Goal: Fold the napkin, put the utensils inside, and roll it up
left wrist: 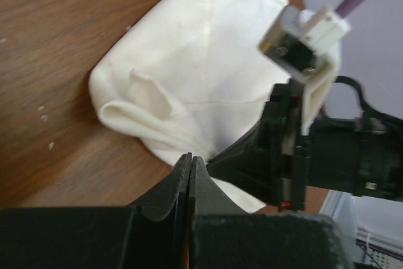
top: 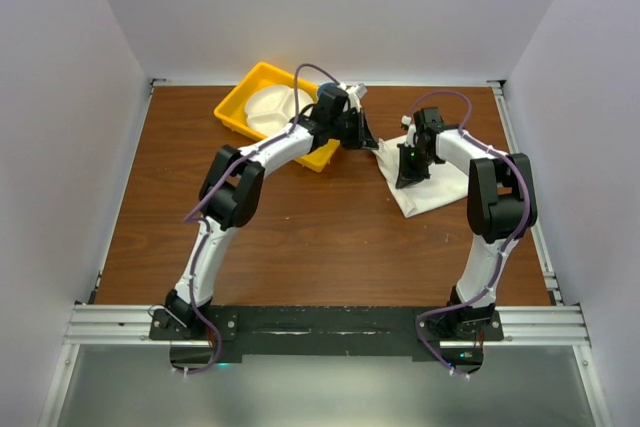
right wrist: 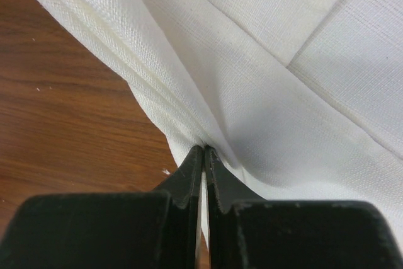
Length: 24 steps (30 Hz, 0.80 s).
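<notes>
The right end effector [right wrist: 203,155] has its two dark fingers closed tight on a bunched edge of the napkin [right wrist: 283,80], and the white cloth gathers in ridges that run into the fingertips. The left end effector [left wrist: 190,165] also has its fingers pressed together, tips at the near edge of the same cloth and apparently nipping it, though the pinch itself is hard to see. In the left wrist view the right end effector stands just beside the left one, so both hold along one side of the napkin. Beyond them the napkin lies on the brown wooden bench [top: 300,237], right of centre, creased, with one side humped up into a loose fold and a crease line running across its flat part. Close by, at the back just left of centre, a yellow tray [top: 240,105] holds a white divided plate [top: 268,107]. No knife can be made out in any view. Judging from this, the task is at an early stage. The folding is under way but not finished, since the cloth is rumpled, not neatly doubled. Placing the knife inside and rolling the napkin up both look not yet done.
</notes>
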Motion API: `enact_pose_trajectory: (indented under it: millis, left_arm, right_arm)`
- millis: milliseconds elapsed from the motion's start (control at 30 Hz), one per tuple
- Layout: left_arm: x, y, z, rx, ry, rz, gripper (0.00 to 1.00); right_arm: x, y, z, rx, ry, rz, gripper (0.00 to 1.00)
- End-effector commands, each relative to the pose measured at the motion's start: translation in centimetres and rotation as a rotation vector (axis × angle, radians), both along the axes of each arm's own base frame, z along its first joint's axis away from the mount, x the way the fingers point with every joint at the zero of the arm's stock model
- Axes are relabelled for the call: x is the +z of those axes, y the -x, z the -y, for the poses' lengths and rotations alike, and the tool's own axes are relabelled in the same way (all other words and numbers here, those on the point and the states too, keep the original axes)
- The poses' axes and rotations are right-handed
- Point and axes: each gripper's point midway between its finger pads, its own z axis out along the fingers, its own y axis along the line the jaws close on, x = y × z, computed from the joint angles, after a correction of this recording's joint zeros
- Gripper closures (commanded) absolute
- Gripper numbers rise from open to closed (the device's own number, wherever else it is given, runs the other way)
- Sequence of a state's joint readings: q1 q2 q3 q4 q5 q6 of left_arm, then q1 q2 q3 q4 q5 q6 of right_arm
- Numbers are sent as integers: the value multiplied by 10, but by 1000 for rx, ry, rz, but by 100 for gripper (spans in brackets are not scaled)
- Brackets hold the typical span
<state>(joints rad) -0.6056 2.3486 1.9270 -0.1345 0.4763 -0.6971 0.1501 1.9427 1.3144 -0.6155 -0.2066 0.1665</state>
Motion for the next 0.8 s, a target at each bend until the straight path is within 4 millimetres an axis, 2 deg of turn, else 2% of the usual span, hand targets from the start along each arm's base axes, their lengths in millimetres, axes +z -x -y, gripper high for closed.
enact_pose_trajectory:
  millis: [0, 33, 100, 133, 200, 233, 300, 333, 467, 767]
  left_arm:
    - [-15, -5, -16, 61, -174, 25, 99]
    - [-23, -9, -20, 88, -215, 33, 97]
    - [-25, -10, -15, 82, -227, 46, 96]
    - [-35, -10, -15, 82, -234, 31, 96]
    - [-37, -11, -8, 68, -219, 34, 96]
    - [-46, -12, -7, 67, -229, 27, 96]
    - [-46, -16, -3, 66, -229, 41, 96]
    - [-53, -17, -3, 66, -235, 34, 96]
    - [-49, -20, 5, 58, -212, 54, 96]
    - [-25, -21, 29, 32, -113, 127, 96]
  right_arm:
    - [-46, 35, 17, 13, 99, -159, 97]
    - [-46, 35, 17, 13, 99, -159, 98]
    - [-47, 36, 17, 13, 99, -161, 98]
    - [-47, 36, 17, 14, 99, -161, 98]
    - [-47, 37, 17, 13, 98, -163, 98]
    - [-47, 37, 17, 13, 98, -164, 98]
    - [-47, 37, 17, 12, 98, -164, 98]
    - [-46, 37, 18, 12, 101, -162, 98]
    - [-48, 37, 18, 11, 100, -165, 98]
    - [-48, 36, 17, 16, 99, -168, 98]
